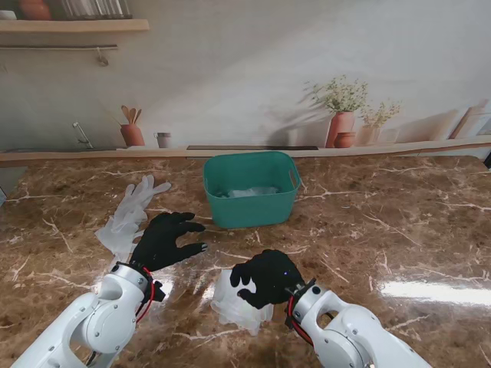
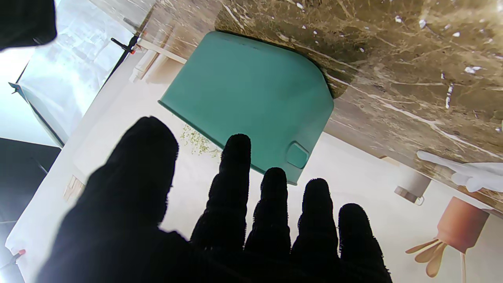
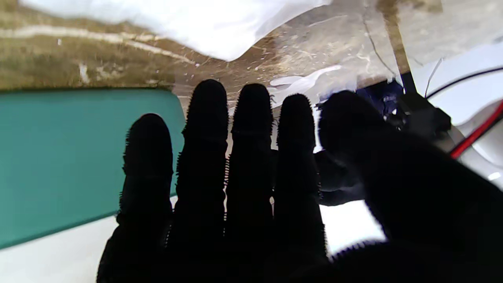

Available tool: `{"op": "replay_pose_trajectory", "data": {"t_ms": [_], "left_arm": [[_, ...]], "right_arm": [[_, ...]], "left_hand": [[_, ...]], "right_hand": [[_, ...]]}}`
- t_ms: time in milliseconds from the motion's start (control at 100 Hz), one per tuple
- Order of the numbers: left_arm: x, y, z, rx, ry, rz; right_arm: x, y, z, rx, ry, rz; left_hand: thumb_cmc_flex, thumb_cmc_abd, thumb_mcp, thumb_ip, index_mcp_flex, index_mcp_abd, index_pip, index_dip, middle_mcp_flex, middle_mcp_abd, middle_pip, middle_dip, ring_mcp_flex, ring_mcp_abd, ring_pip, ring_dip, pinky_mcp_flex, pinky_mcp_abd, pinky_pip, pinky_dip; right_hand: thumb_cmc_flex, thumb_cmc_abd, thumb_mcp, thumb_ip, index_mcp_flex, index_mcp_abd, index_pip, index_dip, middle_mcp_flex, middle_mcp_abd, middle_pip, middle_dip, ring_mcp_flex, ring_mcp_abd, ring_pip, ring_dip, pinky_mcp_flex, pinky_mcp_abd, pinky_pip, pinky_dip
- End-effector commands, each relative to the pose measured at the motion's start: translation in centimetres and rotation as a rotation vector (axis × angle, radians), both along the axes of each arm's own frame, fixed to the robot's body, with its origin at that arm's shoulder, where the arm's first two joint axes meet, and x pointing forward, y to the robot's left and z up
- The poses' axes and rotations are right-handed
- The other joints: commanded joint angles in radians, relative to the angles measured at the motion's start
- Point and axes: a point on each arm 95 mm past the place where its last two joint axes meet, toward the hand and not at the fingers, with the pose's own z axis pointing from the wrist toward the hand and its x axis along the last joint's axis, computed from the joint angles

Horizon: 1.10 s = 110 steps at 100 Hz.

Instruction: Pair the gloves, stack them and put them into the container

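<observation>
In the green container (image 1: 252, 189) something pale already lies, perhaps gloves. On the desk (image 1: 399, 230), one glove (image 1: 130, 211) waits beyond the spread, empty left hand (image 1: 165, 240); the right hand (image 1: 267, 277) curls over another glove (image 1: 234, 303), grip unclear.

The table (image 1: 399, 222) looks like brown marble, smooth and very shiny. The green container (image 1: 251, 201) is smooth plastic with a dull, matt skin. The gloves (image 1: 126, 216) are thin, see-through white plastic, and both robot hands (image 1: 165, 240) wear fuzzy black cloth.
</observation>
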Motion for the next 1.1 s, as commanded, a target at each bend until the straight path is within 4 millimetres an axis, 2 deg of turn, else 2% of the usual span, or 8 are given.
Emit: {"op": "replay_pose_trajectory", "data": {"t_ms": [0, 110, 160, 200, 440, 590, 860, 1090], "left_arm": [[-0.3, 0.1, 0.0, 0.000, -0.004, 0.006], [-0.4, 0.3, 0.2, 0.001, -0.010, 0.010], [-0.5, 0.4, 0.3, 0.003, -0.013, 0.013], [-0.5, 0.5, 0.4, 0.004, -0.015, 0.016], [-0.7, 0.9, 0.6, 0.006, -0.026, 0.028], [-0.8, 1.1, 0.5, 0.006, -0.026, 0.033], [-0.8, 1.1, 0.6, 0.001, -0.029, 0.032], [-0.8, 1.4, 0.5, 0.000, -0.023, 0.033]], "right_arm": [[1.1, 0.0, 0.3, -0.017, 0.005, 0.006], [2.0, 0.7, -0.1, -0.054, -0.016, 0.035], [2.4, 1.0, -0.4, -0.072, -0.022, 0.048], [2.7, 1.3, -0.7, -0.086, -0.017, 0.057], [3.4, 2.5, -1.9, -0.179, 0.025, 0.126], [3.8, 3.0, -2.3, -0.230, 0.031, 0.160], [4.8, 4.1, -3.7, -0.323, -0.033, 0.227], [5.5, 4.1, -4.4, -0.425, -0.064, 0.243]], "left_hand": [[0.002, 0.033, -0.035, 0.032, -0.027, -0.001, -0.016, -0.009, -0.002, -0.014, -0.015, -0.011, -0.021, -0.045, -0.022, -0.013, -0.013, -0.022, -0.020, 0.003], [0.003, 0.033, -0.035, 0.032, -0.027, -0.003, -0.016, -0.010, -0.002, -0.016, -0.015, -0.011, -0.021, -0.047, -0.022, -0.013, -0.014, -0.023, -0.020, 0.004], [0.002, 0.033, -0.035, 0.032, -0.025, -0.003, -0.015, -0.009, -0.001, -0.016, -0.015, -0.011, -0.021, -0.047, -0.022, -0.013, -0.014, -0.022, -0.021, 0.004], [0.003, 0.032, -0.035, 0.032, -0.025, -0.003, -0.015, -0.009, -0.001, -0.014, -0.015, -0.011, -0.021, -0.046, -0.022, -0.013, -0.014, -0.023, -0.021, 0.004], [0.005, 0.032, -0.036, 0.032, -0.024, -0.003, -0.015, -0.009, 0.000, -0.018, -0.015, -0.011, -0.019, -0.048, -0.022, -0.013, -0.014, -0.023, -0.022, 0.005], [0.007, 0.033, -0.036, 0.032, -0.023, -0.002, -0.015, -0.009, 0.001, -0.019, -0.015, -0.011, -0.018, -0.047, -0.022, -0.014, -0.013, -0.023, -0.023, 0.005], [0.008, 0.034, -0.038, 0.032, -0.021, -0.004, -0.014, -0.009, 0.003, -0.020, -0.015, -0.011, -0.016, -0.049, -0.023, -0.014, -0.013, -0.021, -0.022, 0.006], [0.008, 0.034, -0.037, 0.032, -0.019, -0.003, -0.013, -0.009, 0.009, -0.022, -0.016, -0.012, -0.010, -0.046, -0.022, -0.014, -0.013, -0.017, -0.018, 0.006]], "right_hand": [[0.049, -0.031, 0.072, -0.041, -0.042, -0.024, -0.018, -0.005, -0.036, -0.025, -0.036, 0.026, -0.041, -0.033, -0.058, -0.037, -0.030, -0.001, -0.062, -0.034], [0.072, -0.055, 0.106, -0.011, -0.036, -0.016, -0.170, 0.097, -0.098, -0.034, -0.059, -0.001, -0.086, -0.041, -0.128, -0.071, -0.063, -0.005, -0.149, -0.037], [0.068, -0.050, 0.108, 0.045, -0.045, -0.007, -0.223, 0.125, -0.135, -0.035, -0.075, -0.048, -0.115, -0.042, -0.161, -0.088, -0.083, -0.009, -0.187, -0.044], [0.075, -0.063, 0.102, 0.057, -0.075, 0.003, -0.257, 0.133, -0.182, -0.034, -0.094, -0.082, -0.151, -0.042, -0.191, -0.103, -0.107, -0.010, -0.217, -0.050], [0.115, -0.116, 0.105, 0.053, -0.261, 0.068, -0.421, 0.097, -0.442, -0.008, -0.182, -0.192, -0.348, -0.047, -0.330, -0.202, -0.216, -0.019, -0.363, -0.064], [0.126, -0.121, 0.096, 0.050, -0.341, 0.071, -0.474, 0.078, -0.547, -0.003, -0.219, -0.241, -0.431, -0.060, -0.377, -0.250, -0.255, -0.019, -0.414, -0.066], [0.113, -0.158, 0.046, 0.026, -0.381, 0.076, -0.514, 0.067, -0.579, -0.009, -0.195, -0.292, -0.437, -0.074, -0.370, -0.290, -0.245, -0.020, -0.425, -0.041], [0.105, -0.161, 0.025, 0.020, -0.454, 0.096, -0.580, 0.058, -0.604, 0.008, -0.161, -0.290, -0.418, -0.036, -0.295, -0.227, -0.230, -0.033, -0.366, 0.031]]}}
